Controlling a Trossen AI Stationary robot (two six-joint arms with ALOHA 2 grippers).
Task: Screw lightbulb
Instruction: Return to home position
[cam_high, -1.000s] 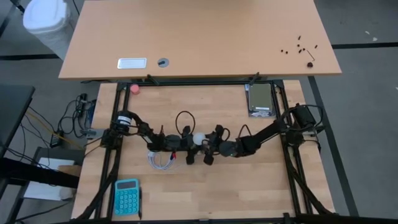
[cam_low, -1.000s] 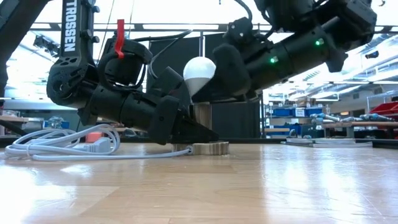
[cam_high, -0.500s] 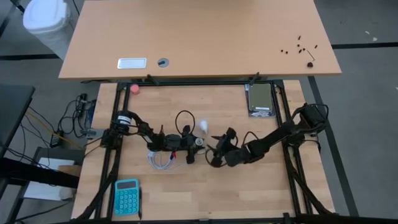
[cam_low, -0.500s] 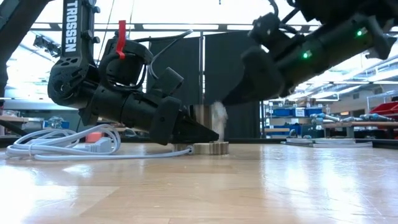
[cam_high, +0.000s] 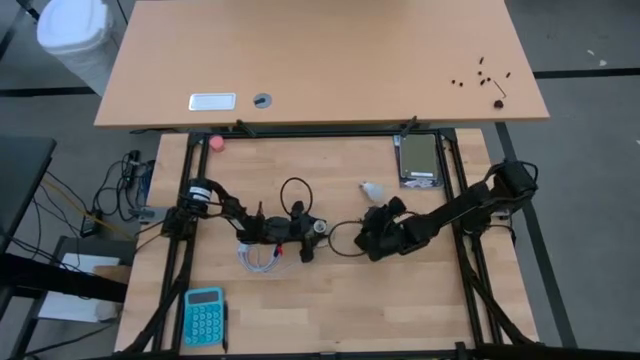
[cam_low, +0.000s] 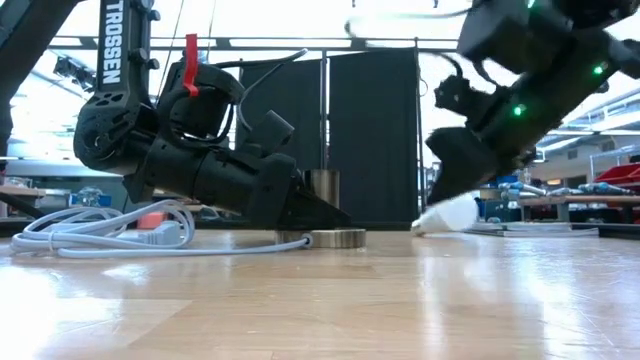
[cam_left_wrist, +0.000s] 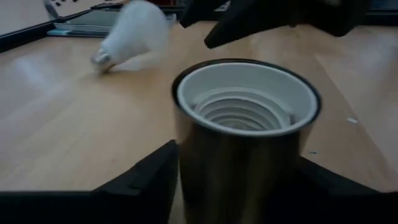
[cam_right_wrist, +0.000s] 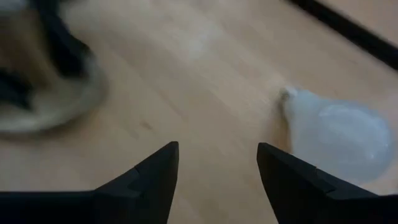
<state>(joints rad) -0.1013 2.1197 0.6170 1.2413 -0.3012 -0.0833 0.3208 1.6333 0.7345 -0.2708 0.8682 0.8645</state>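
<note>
Loose lightbulb (cam_high: 372, 188) on table (cam_high: 300, 300); right gripper (cam_high: 374, 230) empty, fingers spread.
High: lightbulb lies just beyond right gripper. Low: on its side under that gripper. Left wrist: left gripper (cam_left_wrist: 239, 163) opening around socket (cam_left_wrist: 249, 112), lightbulb behind. Right wrist: lightbulb outside the finger gap.

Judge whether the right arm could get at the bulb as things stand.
Probably yes. The bulb lies on bare table just ahead of the open right gripper, nothing between them. The left gripper, opening around the socket, is off to the side.
</note>
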